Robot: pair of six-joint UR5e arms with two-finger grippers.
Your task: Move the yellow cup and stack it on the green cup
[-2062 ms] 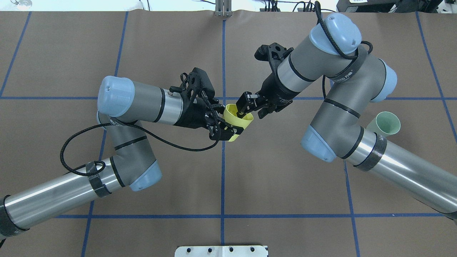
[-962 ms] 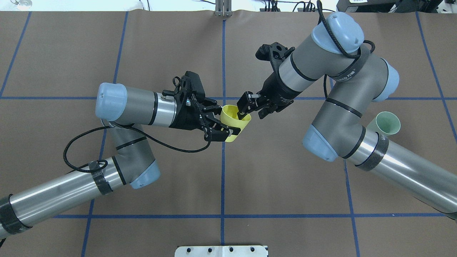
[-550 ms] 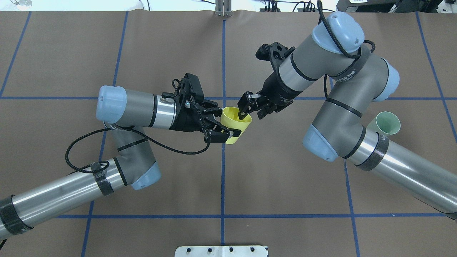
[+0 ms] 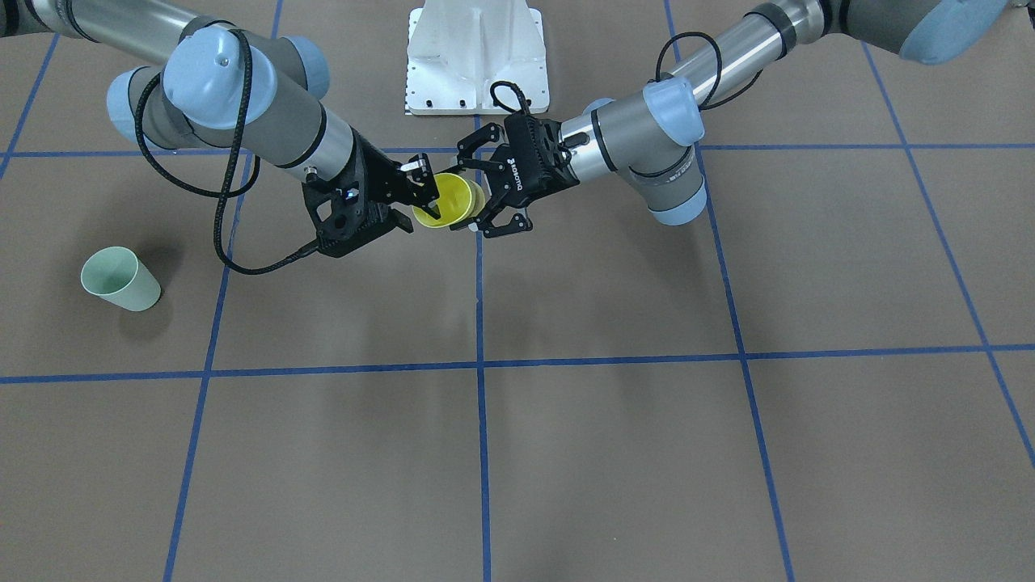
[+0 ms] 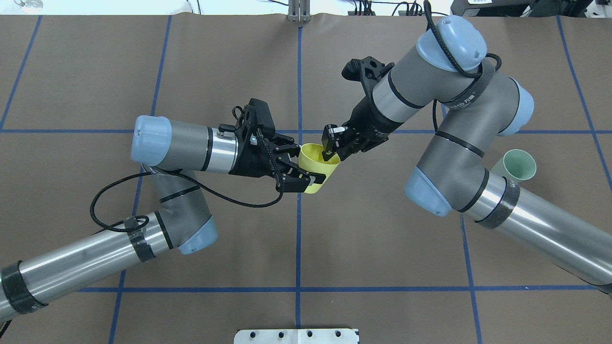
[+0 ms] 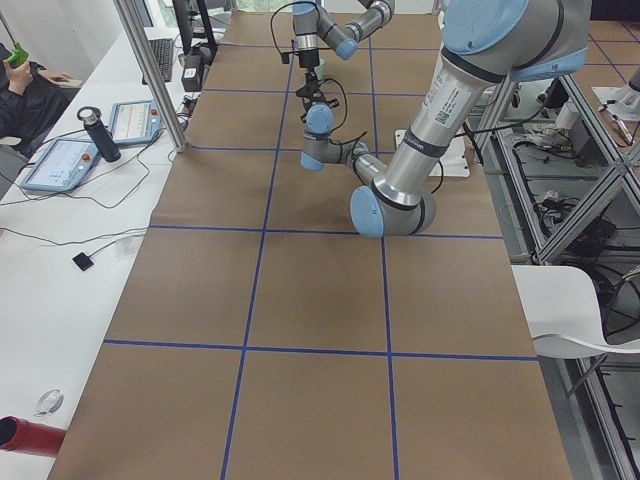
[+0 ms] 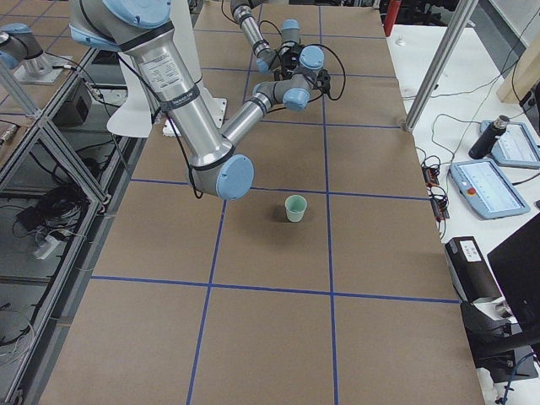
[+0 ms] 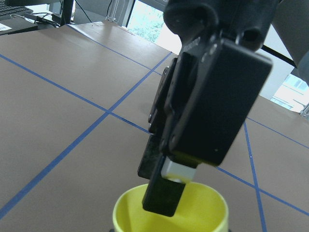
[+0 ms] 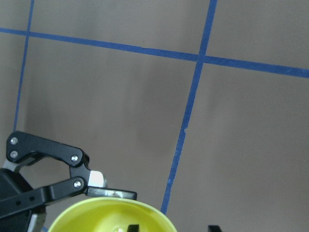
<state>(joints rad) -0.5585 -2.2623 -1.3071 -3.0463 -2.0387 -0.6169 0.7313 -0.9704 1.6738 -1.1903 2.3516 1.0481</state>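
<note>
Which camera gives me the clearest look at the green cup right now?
Exterior front-facing: the green cup stands upright there, whole and unobstructed. Exterior right also shows it whole, but small. In the overhead view the right arm covers its lower part. Neither wrist view shows it, nor does exterior left.

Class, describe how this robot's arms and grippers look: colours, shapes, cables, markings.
The left arm and right arm match: silver tubes, grey joints, blue caps, black tape bands and a looping black cable each. The left gripper and right gripper are black, with two jointed fingers; the left carries white lettering.
</note>
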